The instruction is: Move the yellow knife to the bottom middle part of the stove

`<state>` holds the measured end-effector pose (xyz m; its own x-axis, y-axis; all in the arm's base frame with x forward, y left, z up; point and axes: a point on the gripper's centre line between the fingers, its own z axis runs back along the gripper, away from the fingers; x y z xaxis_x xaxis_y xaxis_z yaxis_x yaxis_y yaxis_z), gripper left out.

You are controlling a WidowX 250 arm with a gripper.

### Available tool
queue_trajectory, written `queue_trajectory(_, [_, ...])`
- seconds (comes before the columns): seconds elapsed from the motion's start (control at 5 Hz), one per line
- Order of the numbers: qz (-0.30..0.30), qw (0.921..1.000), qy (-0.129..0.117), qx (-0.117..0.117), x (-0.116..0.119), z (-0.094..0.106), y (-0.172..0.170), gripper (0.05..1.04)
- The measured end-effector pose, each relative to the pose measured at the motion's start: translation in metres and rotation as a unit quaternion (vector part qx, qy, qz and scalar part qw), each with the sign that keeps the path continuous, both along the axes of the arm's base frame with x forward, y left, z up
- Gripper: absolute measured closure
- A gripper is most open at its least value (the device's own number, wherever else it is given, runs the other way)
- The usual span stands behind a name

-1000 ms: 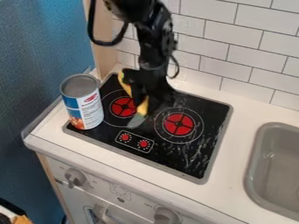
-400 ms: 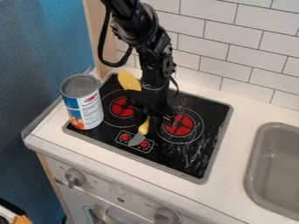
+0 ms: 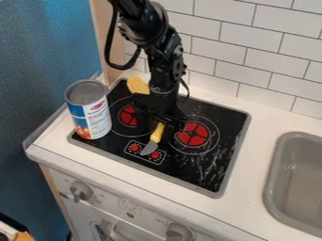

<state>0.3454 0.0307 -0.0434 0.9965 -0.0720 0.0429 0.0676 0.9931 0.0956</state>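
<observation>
Here the stovetop (image 3: 189, 172) sits in the bench (image 3: 248, 207), with the sink (image 3: 301, 176) right and the wall (image 3: 252, 59) behind. The can (image 3: 88, 110) stands at its left edge. My hand (image 3: 168, 123) is between the burners (image 3: 192, 134), behind the knife (image 3: 156, 135), whose blade is over the dials (image 3: 134, 148).

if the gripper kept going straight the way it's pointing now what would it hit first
The gripper points down, so probably the handle end of the yellow knife, or the black stovetop right around it; the gap is hard to judge from this angle.
</observation>
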Motion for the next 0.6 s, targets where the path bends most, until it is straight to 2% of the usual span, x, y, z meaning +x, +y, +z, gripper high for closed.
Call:
queue_trajectory(0.2, [0.002,1.0000,0.000,-0.004,-0.002,0.003,-0.002,0.086])
queue_trajectory(0.4, [0.012,0.9995,-0.027,-0.007,0.002,0.030,-0.004,0.085])
queue_trajectory(0.6, [0.009,0.9981,-0.051,-0.032,0.005,0.049,-0.012,0.085])
